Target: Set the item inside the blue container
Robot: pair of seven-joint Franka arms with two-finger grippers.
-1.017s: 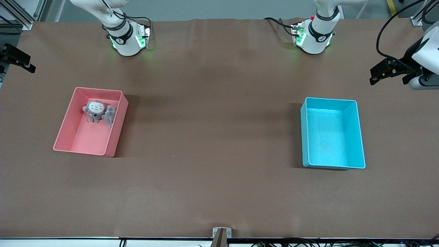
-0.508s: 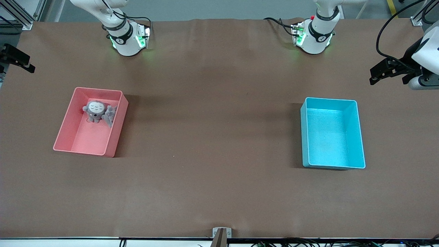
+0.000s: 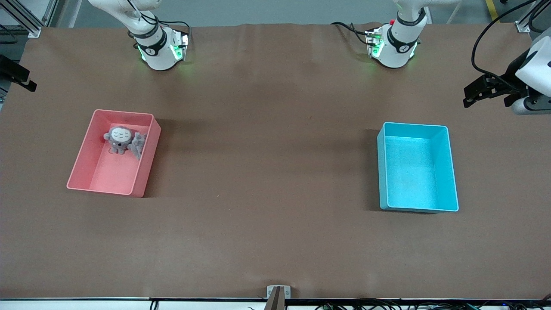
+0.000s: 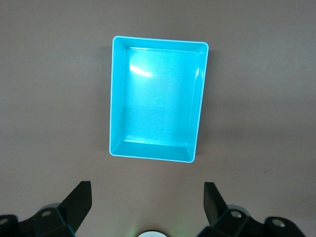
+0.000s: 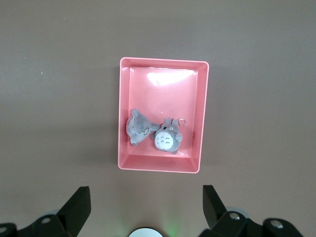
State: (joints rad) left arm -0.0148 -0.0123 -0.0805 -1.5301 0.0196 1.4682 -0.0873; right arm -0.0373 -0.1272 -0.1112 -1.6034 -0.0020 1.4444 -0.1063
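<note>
Left wrist view shows the left gripper (image 4: pixel 147 205) spread wide and empty above the blue container (image 4: pixel 117 98), which sits toward the left arm's end of the table (image 3: pixel 267 172). The right gripper (image 5: pixel 144 205), also wide and empty, hangs above the pink bin (image 5: pixel 125 98) with two grey plush toys (image 5: pixel 155 133). Both grippers are cut off at the edges of the front view.

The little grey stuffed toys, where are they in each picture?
Front view: the two grey plush toys lie in the pink bin, at its end nearer the robot bases.
Left wrist view: not in it; only the empty blue container shows.
Right wrist view: the toys lie side by side in the pink bin.
Shared landmark: the pink bin.
</note>
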